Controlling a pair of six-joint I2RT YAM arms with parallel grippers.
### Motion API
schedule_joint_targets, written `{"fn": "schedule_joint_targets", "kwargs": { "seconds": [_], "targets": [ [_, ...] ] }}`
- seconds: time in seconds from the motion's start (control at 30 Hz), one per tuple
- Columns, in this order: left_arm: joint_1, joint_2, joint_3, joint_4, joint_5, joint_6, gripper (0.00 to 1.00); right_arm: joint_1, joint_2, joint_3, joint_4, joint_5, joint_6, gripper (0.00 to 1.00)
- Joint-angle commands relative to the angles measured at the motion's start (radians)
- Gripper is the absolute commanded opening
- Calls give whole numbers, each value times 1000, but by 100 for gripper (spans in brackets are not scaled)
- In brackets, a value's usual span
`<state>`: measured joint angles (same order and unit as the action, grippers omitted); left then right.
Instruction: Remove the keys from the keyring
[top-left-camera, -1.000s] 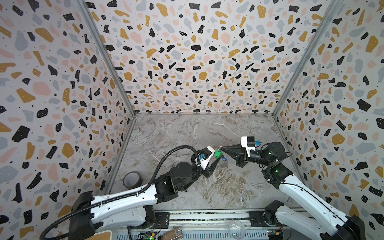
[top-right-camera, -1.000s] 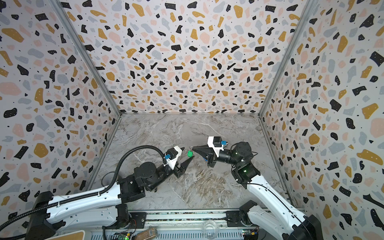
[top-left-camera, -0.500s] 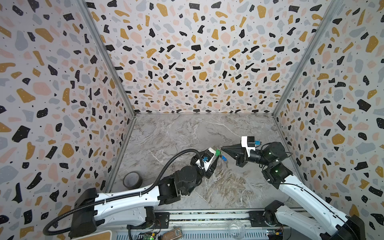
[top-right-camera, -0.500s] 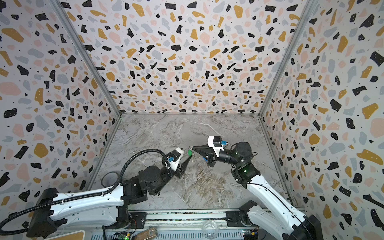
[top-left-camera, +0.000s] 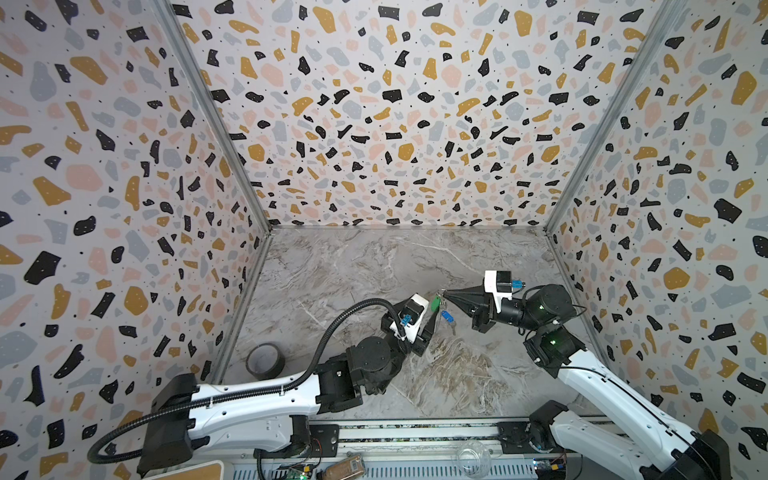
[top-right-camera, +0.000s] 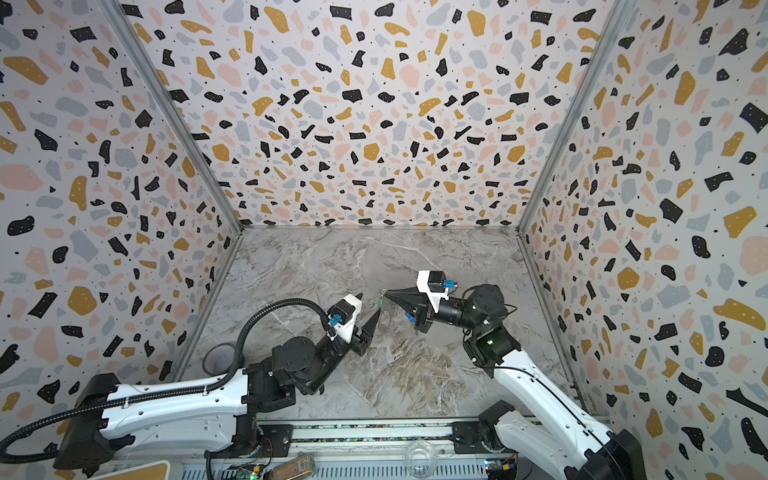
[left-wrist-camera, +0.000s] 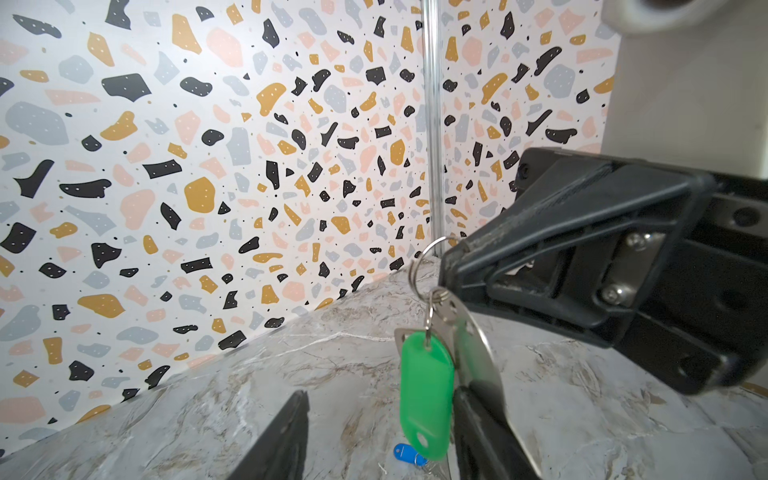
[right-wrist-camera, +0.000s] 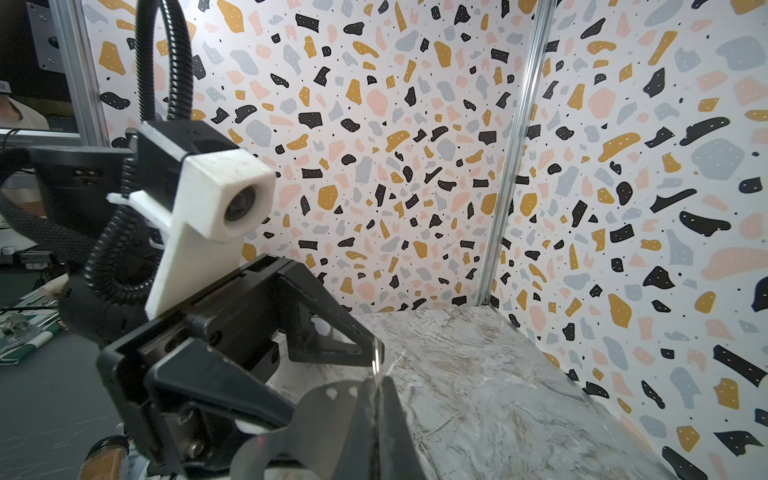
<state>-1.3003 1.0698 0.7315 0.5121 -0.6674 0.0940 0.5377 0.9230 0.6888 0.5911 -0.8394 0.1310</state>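
Observation:
My right gripper (top-left-camera: 444, 296) (right-wrist-camera: 376, 386) is shut on the keyring (left-wrist-camera: 419, 266), a thin metal ring held above the marble floor. Small ring links, a flat grey metal piece (left-wrist-camera: 478, 353) and a key's green tag (left-wrist-camera: 426, 395) (top-left-camera: 435, 303) (top-right-camera: 379, 303) hang from the ring. My left gripper (left-wrist-camera: 382, 440) (top-left-camera: 428, 309) (top-right-camera: 368, 307) is open. The green tag hangs between its fingers (left-wrist-camera: 286, 436), close to one of them. The other key, with the blue tag (left-wrist-camera: 409, 453) (top-left-camera: 446, 316), lies on the floor below, off the ring.
A dark roll of tape (top-left-camera: 266, 360) (top-right-camera: 220, 357) lies on the floor by the left wall. Patterned walls close in the left, back and right sides. A clear glass object (top-left-camera: 471, 455) sits on the front rail.
The left arm has shifted slightly to the right, its fingers staying around the green tag. The right arm has held still with the ring.

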Motion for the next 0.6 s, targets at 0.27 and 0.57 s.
{"fn": "schedule_joint_targets", "kwargs": {
  "seconds": [0.27,0.57],
  "targets": [
    [-17,54,5,139,-24,10,57,-4,-16,-2,66,12,33,0],
    [-42,52,13,140,-165,37,54,-7,-18,-5,66,12,35,0]
  ]
}}
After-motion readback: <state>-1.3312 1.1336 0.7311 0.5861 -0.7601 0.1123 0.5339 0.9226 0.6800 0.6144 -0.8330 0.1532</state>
